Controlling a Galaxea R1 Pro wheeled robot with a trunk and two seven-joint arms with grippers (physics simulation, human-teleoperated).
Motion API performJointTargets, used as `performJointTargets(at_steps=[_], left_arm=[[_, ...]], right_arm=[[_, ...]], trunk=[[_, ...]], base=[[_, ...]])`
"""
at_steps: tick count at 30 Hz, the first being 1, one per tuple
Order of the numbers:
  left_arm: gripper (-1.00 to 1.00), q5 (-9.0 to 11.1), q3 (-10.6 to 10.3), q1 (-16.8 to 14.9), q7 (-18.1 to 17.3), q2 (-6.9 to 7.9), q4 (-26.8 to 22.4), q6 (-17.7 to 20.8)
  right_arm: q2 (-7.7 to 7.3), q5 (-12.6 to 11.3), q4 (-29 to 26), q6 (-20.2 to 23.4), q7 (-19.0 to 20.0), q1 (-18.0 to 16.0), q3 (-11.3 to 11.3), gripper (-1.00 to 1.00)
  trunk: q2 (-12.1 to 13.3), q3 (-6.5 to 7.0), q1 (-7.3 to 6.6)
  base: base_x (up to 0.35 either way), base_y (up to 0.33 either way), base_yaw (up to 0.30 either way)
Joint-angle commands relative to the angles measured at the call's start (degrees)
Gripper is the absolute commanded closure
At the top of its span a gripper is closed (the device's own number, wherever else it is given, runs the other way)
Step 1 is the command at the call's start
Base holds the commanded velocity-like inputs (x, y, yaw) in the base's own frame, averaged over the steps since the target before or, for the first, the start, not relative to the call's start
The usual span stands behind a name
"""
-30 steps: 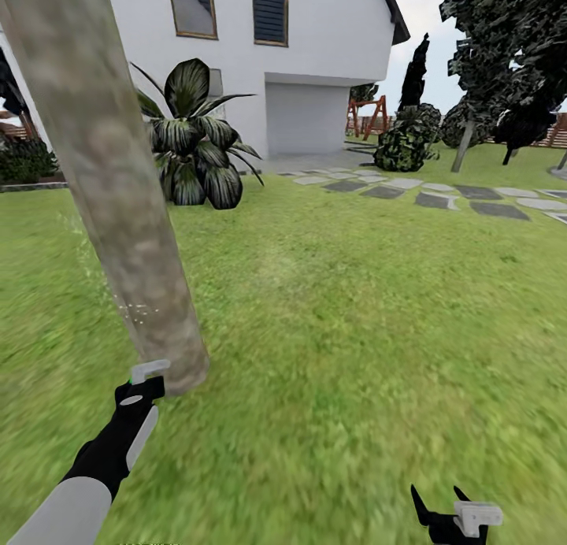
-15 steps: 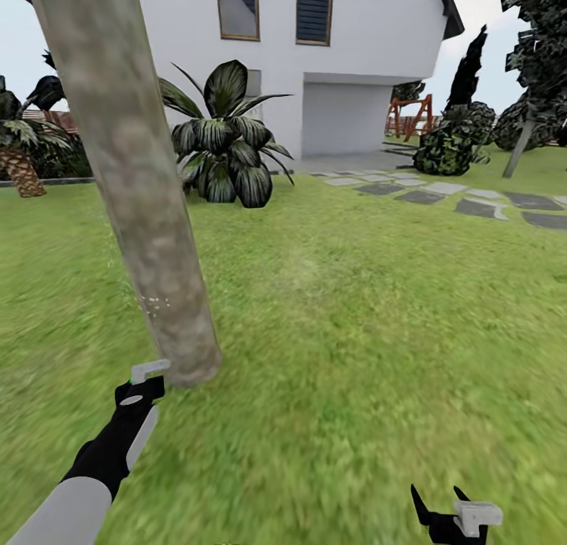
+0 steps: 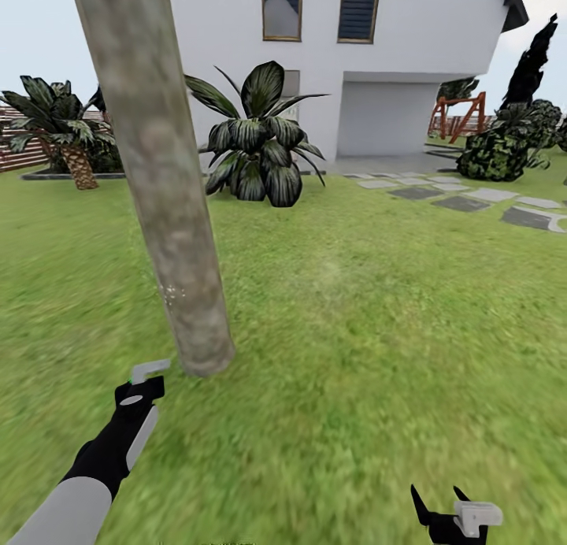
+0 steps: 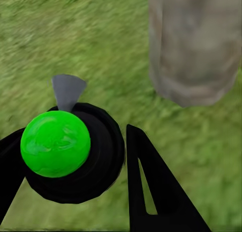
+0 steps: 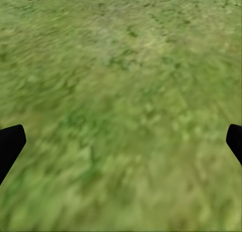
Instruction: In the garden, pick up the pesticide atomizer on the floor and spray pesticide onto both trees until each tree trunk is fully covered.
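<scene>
A thick, mottled grey-brown tree trunk (image 3: 169,214) rises from the lawn just ahead and left, leaning slightly, with a few white specks low on its bark. My left gripper (image 3: 140,387) reaches out just short of the trunk's base (image 4: 194,46). In the left wrist view the left gripper (image 4: 75,176) is shut on the pesticide atomizer (image 4: 55,144), a black round body with a bright green cap and a grey nozzle pointing at the grass beside the trunk. My right gripper (image 3: 438,502) hangs low at the right, open over bare grass (image 5: 121,144).
A white house (image 3: 409,57) stands behind. In front of it are a broad-leaved striped plant (image 3: 260,147), a small palm (image 3: 67,127) at the left and a round bush (image 3: 496,151) at the right. Grey stepping stones (image 3: 461,202) cross the lawn, and open grass spreads to the right.
The whole view has swung to the left, so the trunk and house sit further right in the picture and the palm has come in. Both arms keep their places in it.
</scene>
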Motion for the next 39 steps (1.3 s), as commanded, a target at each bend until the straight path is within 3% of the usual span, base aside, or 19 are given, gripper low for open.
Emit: performJointTargets(at_steps=[1,15,19,21,25,27,31,35,39], left_arm=[[1.00,0.6,-0.1,0.0,0.3,0.02,-0.1,0.2],[1.00,0.4,-0.2,0.0,-0.2,-0.10,-0.2,0.5],[1.00,0.2,-2.8,-0.6,-0.2,-1.11,-0.6,1.6],[1.00,0.2,-3.9,-1.0,-0.2,-1.45,-0.6,4.5],[1.00,0.1,-4.3,-5.4,-0.6,-2.88,-1.1,10.2],[1.00,0.1,-4.4,-8.1,-1.1,-3.06,-0.8,11.7],[1.00,0.1,-4.4,-13.5,-3.5,-3.37,-0.6,19.0],[1.00,0.1,-4.7,-16.8,-4.5,-4.72,-0.6,21.1],[1.00,0.1,-8.8,-17.5,-4.3,-7.60,-1.2,22.3]], right_arm=[[0.03,0.3,0.0,-0.2,0.4,-0.1,-0.5,-1.00],[-0.02,0.3,-0.1,-0.3,0.4,-0.1,-0.6,-1.00],[-0.02,0.3,-0.1,-0.3,0.4,-0.1,-0.5,-1.00],[-0.02,0.3,-0.1,-0.2,0.4,-0.1,-0.5,-1.00],[-0.02,0.3,-0.1,-0.2,0.4,-0.1,-0.6,-1.00],[-0.02,0.3,-0.2,-0.2,0.4,-0.1,-0.6,-1.00],[0.05,0.3,-0.2,-0.3,0.4,-0.1,-0.5,-1.00],[0.01,0.3,-0.2,-0.3,0.4,-0.1,-0.5,-1.00],[-0.02,0.3,-0.2,-0.3,0.4,-0.1,-0.6,-1.00]], trunk=[[0.0,-0.05,-0.01],[0.0,-0.05,-0.01],[0.0,-0.05,-0.01],[0.0,-0.05,-0.01],[0.0,-0.05,-0.01],[0.0,-0.05,-0.01],[0.0,-0.05,-0.01],[0.0,-0.05,-0.01],[0.0,-0.05,-0.01]], base=[[0.000,-0.275,0.276],[0.000,-0.241,0.263],[0.000,-0.012,0.040],[0.000,-0.001,0.004],[0.000,0.000,0.000],[0.000,0.000,0.000],[0.000,0.000,0.000],[0.000,0.000,0.000],[0.000,0.000,0.000]])
